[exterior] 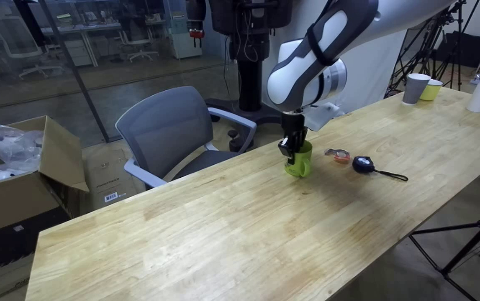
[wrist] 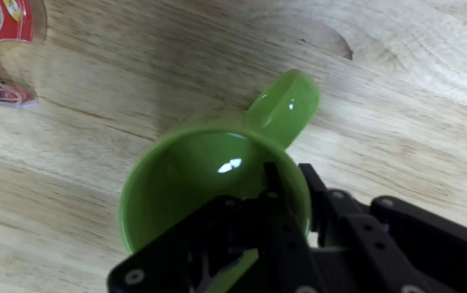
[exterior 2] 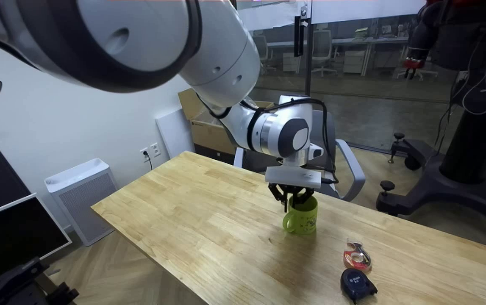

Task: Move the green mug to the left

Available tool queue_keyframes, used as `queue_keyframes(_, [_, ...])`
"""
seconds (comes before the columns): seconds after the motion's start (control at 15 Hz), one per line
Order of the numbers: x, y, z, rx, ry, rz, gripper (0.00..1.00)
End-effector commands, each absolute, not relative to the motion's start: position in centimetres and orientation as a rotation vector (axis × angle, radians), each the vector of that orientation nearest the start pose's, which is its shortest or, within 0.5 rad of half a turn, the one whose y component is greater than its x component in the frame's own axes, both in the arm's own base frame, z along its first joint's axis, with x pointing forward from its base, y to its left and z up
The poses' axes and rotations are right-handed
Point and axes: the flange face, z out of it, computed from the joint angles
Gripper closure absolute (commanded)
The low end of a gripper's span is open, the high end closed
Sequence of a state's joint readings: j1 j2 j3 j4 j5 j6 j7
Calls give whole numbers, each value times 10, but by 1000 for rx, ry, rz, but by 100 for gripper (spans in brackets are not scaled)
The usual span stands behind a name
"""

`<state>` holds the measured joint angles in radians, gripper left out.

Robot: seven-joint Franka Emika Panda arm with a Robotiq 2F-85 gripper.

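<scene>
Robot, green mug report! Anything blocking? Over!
Gripper astride mug wall, grip unclear. Mug upright on table. Tape dispenser, tape measure rightward in both exterior views, unlikely blockers.

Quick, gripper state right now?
Gripper: straddles the wall of the green mug, one jaw inside, one outside; whether it is clamped on the wall can't be told.

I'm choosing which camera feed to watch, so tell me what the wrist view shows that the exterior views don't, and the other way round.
Only the wrist view looks from above deep into the green mug, well past its rim.
Only the exterior views show the dark tape measure, office chair and white robot arm; in an exterior view, also a gray cup.
All share the mug, black gripper, wooden table and red tape dispenser, which the wrist view crops.
</scene>
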<state>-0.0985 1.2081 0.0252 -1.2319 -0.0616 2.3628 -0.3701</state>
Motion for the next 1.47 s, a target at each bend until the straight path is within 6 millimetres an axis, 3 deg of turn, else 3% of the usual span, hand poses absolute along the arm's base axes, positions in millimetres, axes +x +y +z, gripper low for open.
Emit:
queue_keyframes(0.0, [727, -53, 22, -3148, -449, 164, 100])
queue_keyframes(0.6, [749, -58, 54, -3173, -412, 115, 97])
queue_keyframes(1.4, [754, -58, 57, -3149, -458, 98, 97])
